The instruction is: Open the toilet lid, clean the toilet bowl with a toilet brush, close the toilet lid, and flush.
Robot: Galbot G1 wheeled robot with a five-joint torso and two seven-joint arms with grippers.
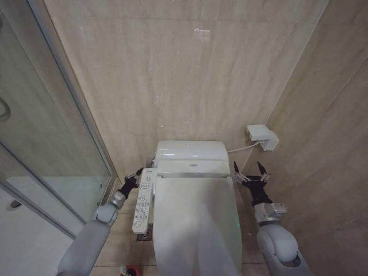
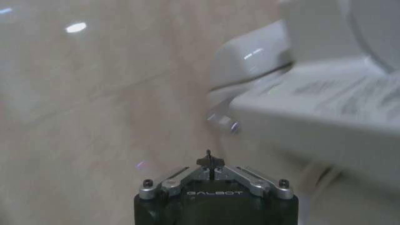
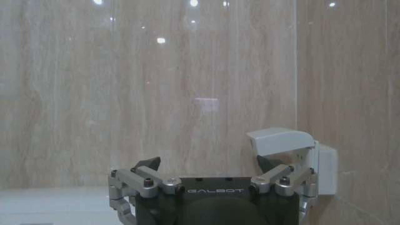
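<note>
The toilet lid point(image 1: 195, 224) lies shut, glossy white, in the middle of the head view, and it hides the toilet bowl. A long white button panel point(image 1: 144, 201) runs along its left side. My left gripper point(image 1: 138, 175) sits at the far end of that panel, close to the wall, its fingers shut on nothing; in the left wrist view the left gripper point(image 2: 210, 161) points at the wall beside the panel point(image 2: 350, 98). My right gripper point(image 1: 248, 171) hovers open just right of the toilet's rear; the right wrist view has it point(image 3: 206, 164) facing the wall. The toilet brush is out of view.
A glass shower partition point(image 1: 52, 144) stands on the left, close to my left arm. A white wall box point(image 1: 261, 137) with a cable sits right of the tank point(image 1: 192, 150). Tiled walls close in behind and on the right. A red holder cup point(image 1: 131, 270) peeks at the lower edge.
</note>
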